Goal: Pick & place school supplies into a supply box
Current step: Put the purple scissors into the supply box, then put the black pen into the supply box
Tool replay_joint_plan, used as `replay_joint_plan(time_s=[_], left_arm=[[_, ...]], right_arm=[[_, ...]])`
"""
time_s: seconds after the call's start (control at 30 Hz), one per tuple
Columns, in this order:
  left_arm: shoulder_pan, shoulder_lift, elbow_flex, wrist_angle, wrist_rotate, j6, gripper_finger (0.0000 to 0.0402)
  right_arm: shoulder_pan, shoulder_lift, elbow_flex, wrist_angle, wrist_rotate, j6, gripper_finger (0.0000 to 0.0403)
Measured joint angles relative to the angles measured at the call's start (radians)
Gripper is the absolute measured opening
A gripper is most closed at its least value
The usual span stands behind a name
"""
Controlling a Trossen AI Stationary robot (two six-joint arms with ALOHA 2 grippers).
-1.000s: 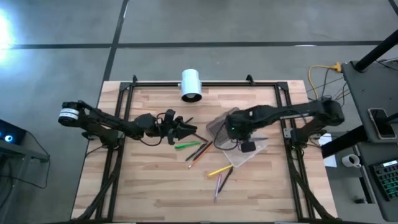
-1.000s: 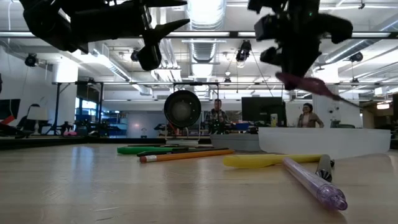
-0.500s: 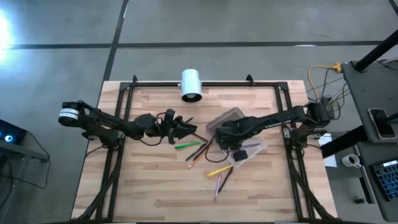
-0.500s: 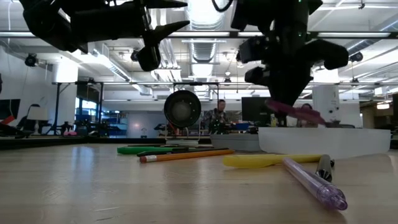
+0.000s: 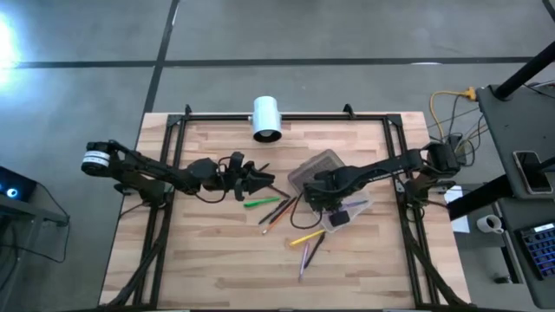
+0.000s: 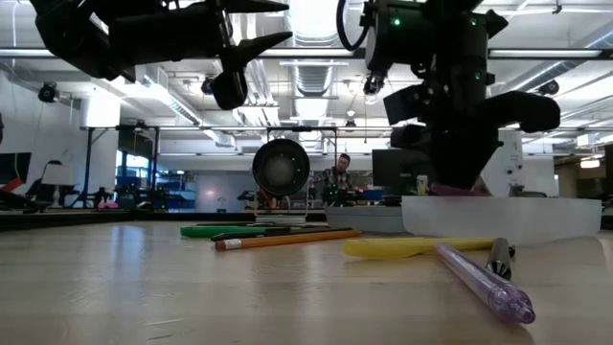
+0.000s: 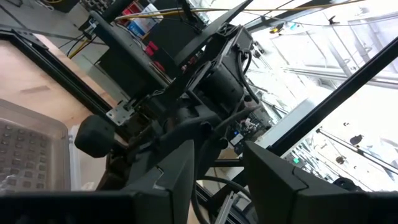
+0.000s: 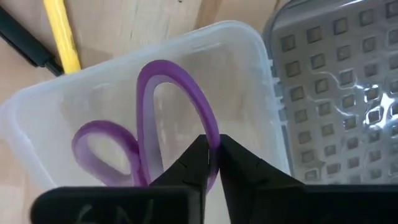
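High view shows the right arm reaching in from the right edge of the surface (image 5: 208,260), its right pincer (image 5: 332,205) lowered into the clear supply box (image 5: 351,211), which sits right of centre with its grey textured lid (image 5: 314,169) folded open on the far side. From the right wrist camera, the two dark fingers (image 8: 186,165) are nearly together, pinching one loop of the purple-handled scissors (image 8: 155,134) inside the box; the blades are hidden beneath the pincer. Left arm hangs above the left half of the surface, and its left pincer (image 5: 260,179) is parted and holds nothing. Loose on the surface lie a green pencil (image 5: 261,202), an orange pencil (image 5: 276,216), a yellow pen (image 5: 306,237) and a purple pen (image 5: 303,258); dark thin items beside them are hard to make out. A white cylinder (image 5: 266,118) rests at the far edge.
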Motion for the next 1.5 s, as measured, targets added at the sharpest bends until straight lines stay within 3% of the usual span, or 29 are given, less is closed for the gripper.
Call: replay_joint_plan(time_s=[0.33,0.47,0.63,0.87,1.0,1.13,1.27,1.5], left_arm=[[0.000,0.000,0.001,-0.007,0.000,0.000,0.0122],[-0.006,-0.006,0.002,-0.122,-0.026,0.000,0.0122],[-0.029,-0.022,0.081,-0.555,-0.137,0.001,0.0112],[-0.012,-0.010,0.321,-1.273,-0.208,0.077,0.0106],[0.008,-0.010,0.438,-1.501,-0.325,0.167,0.0125],[0.044,-0.004,0.489,-1.555,-0.360,0.213,0.0172],[0.088,0.030,0.467,-1.572,-0.354,0.200,0.0217],[0.130,0.163,0.461,-1.603,-0.289,0.233,0.0226]], right_arm=[[0.006,-0.039,0.013,0.015,0.007,0.007,0.0138],[0.014,-0.130,0.018,0.025,0.090,0.041,0.0158],[0.014,-0.285,0.003,0.018,0.153,0.136,0.0170],[0.016,-0.413,-0.045,-0.019,0.186,0.244,0.0184],[0.017,-0.421,-0.083,-0.023,0.186,0.276,0.0185],[0.022,-0.402,-0.100,-0.023,0.187,0.281,0.0185],[0.033,-0.391,-0.099,-0.023,0.187,0.274,0.0185],[0.034,-0.430,-0.063,-0.081,0.211,0.320,0.0183]])
